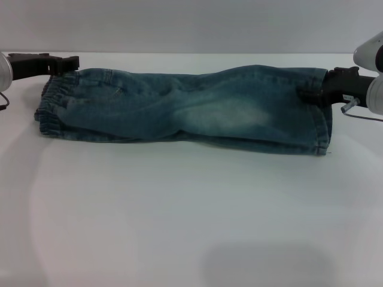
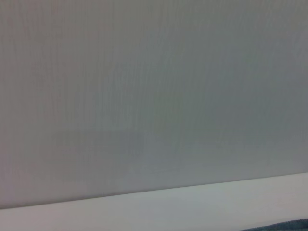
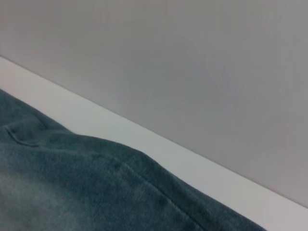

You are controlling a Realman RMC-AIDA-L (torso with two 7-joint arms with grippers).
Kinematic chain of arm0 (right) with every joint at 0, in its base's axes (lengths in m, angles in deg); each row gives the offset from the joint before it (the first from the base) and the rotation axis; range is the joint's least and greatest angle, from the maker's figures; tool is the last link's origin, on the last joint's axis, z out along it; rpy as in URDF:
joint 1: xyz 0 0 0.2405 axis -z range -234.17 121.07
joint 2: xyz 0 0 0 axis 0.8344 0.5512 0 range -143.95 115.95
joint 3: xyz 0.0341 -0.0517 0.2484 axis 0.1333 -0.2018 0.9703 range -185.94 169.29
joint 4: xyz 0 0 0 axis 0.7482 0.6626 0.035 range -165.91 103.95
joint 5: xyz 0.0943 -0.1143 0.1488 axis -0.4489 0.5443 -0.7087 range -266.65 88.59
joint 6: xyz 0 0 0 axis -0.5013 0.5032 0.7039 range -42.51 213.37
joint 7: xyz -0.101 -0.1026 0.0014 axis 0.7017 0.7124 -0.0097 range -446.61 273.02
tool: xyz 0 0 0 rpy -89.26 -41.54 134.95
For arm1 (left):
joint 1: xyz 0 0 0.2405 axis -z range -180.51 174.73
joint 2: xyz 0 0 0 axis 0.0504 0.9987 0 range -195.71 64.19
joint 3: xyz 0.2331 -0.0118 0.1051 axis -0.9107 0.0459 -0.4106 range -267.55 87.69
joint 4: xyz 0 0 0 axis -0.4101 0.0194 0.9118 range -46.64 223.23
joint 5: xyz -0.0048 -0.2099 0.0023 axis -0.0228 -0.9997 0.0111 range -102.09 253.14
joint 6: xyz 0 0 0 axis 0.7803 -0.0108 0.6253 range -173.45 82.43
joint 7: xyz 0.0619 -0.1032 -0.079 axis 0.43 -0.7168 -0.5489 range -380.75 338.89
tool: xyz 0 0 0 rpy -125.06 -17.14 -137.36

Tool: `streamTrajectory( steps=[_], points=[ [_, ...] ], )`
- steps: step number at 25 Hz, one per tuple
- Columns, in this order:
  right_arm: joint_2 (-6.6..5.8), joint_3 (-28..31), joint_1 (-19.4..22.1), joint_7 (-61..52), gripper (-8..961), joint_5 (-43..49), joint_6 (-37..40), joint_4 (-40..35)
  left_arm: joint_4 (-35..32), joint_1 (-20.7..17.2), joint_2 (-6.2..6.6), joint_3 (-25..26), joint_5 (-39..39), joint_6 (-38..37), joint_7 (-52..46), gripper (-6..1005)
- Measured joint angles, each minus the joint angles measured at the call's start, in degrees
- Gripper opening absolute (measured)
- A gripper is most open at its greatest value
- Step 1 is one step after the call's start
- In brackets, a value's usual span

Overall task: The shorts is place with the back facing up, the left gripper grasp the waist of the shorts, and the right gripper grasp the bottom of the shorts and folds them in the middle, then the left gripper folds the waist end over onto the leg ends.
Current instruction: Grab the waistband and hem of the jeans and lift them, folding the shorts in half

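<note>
While the shorts (image 1: 185,110) lie folded lengthwise on the white bench (image 1: 179,209), left claw (image 1: 70,63) opens by the waist (image 1: 54,104) (far corner); right claw (image 1: 311,94) opens at the leg ends (image 1: 320,119)

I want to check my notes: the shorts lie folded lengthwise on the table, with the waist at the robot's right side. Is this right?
Not quite. In the head view the waist of the shorts is at the robot's left side, by the left gripper; the rest stands.
</note>
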Motion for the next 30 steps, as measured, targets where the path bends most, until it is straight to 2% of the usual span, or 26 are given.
streamTrajectory(
  steps=[5, 6, 12, 17, 20, 24, 27, 30],
  points=[
    [0.00, -1.36, 0.56, 0.03, 569, 0.05, 1.31, -0.13, -0.01, 0.01, 0.00, -0.03, -0.01, 0.10, 0.00, 824],
    [-0.01, -1.46, 0.80, -0.03, 600, 0.03, 1.79, -0.33, -0.01, 0.00, 0.00, -0.03, -0.01, 0.13, 0.00, 825],
    [0.31, -1.37, 3.18, -6.76, 600, -0.46, 5.82, -5.88, 0.01, -0.08, 0.00, -0.02, -0.01, 0.15, 0.00, 834],
    [-0.70, -1.45, 3.67, -19.42, 596, 1.49, 9.64, -9.66, 0.27, -0.01, 0.00, -0.02, -0.01, 0.15, 0.00, 840],
    [-1.22, -1.54, 3.15, -29.76, 596, 7.53, 12.76, -13.25, 0.40, 0.17, 0.02, -0.02, -0.01, 0.03, 0.00, 840],
    [-1.74, -1.58, 0.82, -43.07, 595, 20.08, 17.26, -17.50, 0.45, 0.31, 0.05, -0.02, -0.01, -0.27, 0.00, 839],
    [-1.62, -1.59, -0.53, -48.08, 594, 27.77, 20.22, -20.12, 0.57, 0.31, 0.06, -0.02, -0.01, -0.29, 0.00, 839],
    [-1.24, -1.61, -0.90, -50.01, 594, 31.16, 21.38, -22.28, 0.77, 0.00, 0.08, -0.02, 0.00, -0.30, 0.00, 839]
  ],
)
